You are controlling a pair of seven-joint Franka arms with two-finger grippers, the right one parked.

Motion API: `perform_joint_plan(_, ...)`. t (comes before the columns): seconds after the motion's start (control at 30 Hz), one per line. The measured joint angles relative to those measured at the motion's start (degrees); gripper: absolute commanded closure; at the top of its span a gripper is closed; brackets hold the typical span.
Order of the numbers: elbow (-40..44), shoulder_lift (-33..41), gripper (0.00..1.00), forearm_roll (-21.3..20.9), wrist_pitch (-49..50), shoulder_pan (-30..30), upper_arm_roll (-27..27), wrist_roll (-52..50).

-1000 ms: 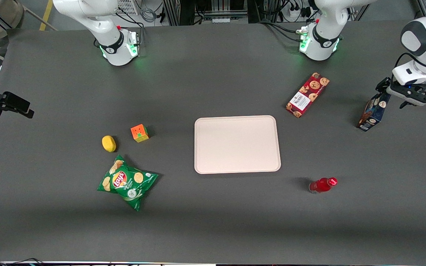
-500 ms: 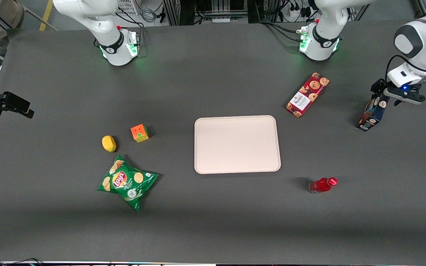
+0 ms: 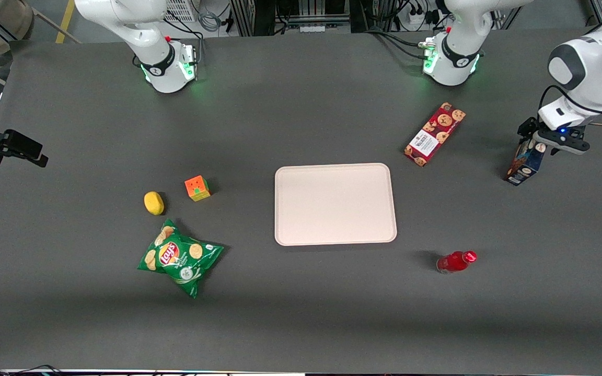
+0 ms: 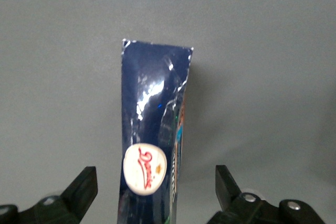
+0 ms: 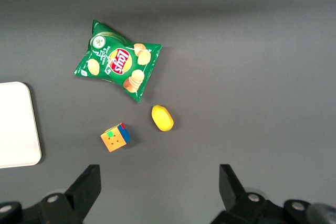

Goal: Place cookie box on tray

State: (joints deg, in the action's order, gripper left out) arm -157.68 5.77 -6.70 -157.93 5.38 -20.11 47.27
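Both fingers straddle the cookie box (image 4: 153, 129), spread wide. I've brought my gripper (image 3: 541, 140) from frame right over it; the tray (image 3: 335, 203) waits.

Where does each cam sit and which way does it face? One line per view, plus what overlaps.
Front view: high over the table, looking down; shows both arm bases, the tray and the gripper above the cookie box.
Left wrist view: on the working arm, looking down past open fingers at the cookie box.
Right wrist view: on the parked arm, looking down at the chips bag, lemon and cube.
Shared: cookie box in front and left wrist; chips bag in front and right wrist.
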Motion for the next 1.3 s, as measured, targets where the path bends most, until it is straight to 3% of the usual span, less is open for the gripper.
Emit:
perform_joint_plan(0.77, 0.5, -5.3, 0.03, -0.5, -3.0, -2.3, 0.1, 2.2)
perform_joint_plan(0.87, 0.6, -5.3, 0.17, -0.5, -3.0, -2.2, 0.1, 3.1)
perform_joint_plan(1.07, 1.0, -5.3, 0.72, -0.5, -3.0, -2.2, 0.0, 5.1)
perform_joint_plan(1.23, 2.0, -5.3, 1.0, -0.5, -2.7, -2.1, -0.2, 5.9)
perform_joint_plan(1.3, 2.4, -5.3, 1.0, -0.5, -2.2, -2.0, -0.3, 6.0)
